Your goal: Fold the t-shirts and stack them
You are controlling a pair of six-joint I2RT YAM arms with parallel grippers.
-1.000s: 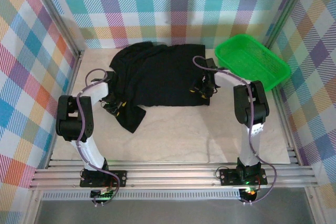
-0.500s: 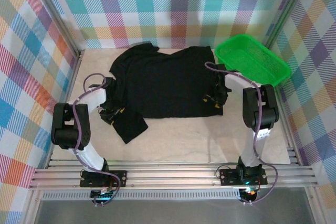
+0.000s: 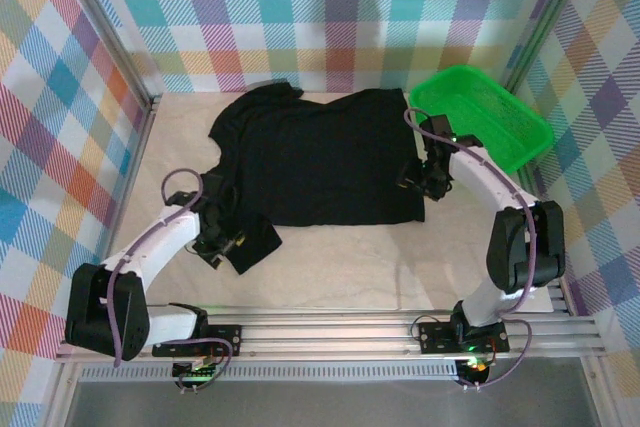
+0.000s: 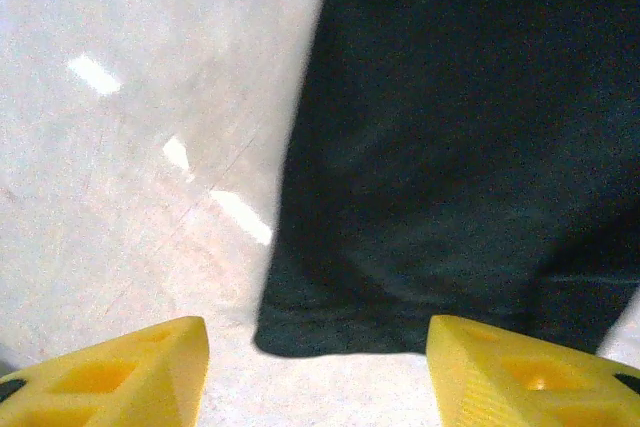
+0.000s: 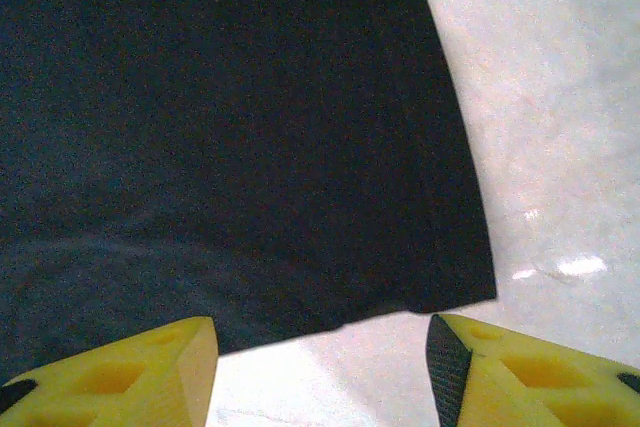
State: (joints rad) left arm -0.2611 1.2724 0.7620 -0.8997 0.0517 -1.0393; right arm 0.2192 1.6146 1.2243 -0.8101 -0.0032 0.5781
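Observation:
A plain black t-shirt [image 3: 310, 157] lies spread flat on the back half of the table, one sleeve [image 3: 255, 240] pointing toward the near left. My left gripper [image 3: 226, 239] hovers at that sleeve. In the left wrist view it [image 4: 318, 387] is open, and the sleeve hem [image 4: 400, 327] lies just ahead of the yellow fingertips [image 4: 110, 377]. My right gripper [image 3: 423, 180] sits at the shirt's right edge. In the right wrist view it [image 5: 320, 377] is open over bare table, with the shirt's bottom corner [image 5: 470, 282] just beyond the fingers [image 5: 520, 377].
A green mesh basket [image 3: 480, 117] stands at the back right, close behind the right arm. Checked walls enclose the table on three sides. Bare pale tabletop [image 3: 380, 267] runs between the shirt's hem and the arm bases.
The shirt, bunched at its left a second ago, now lies flat and wider. Both arms have swung outward, the right gripper moving to the right.

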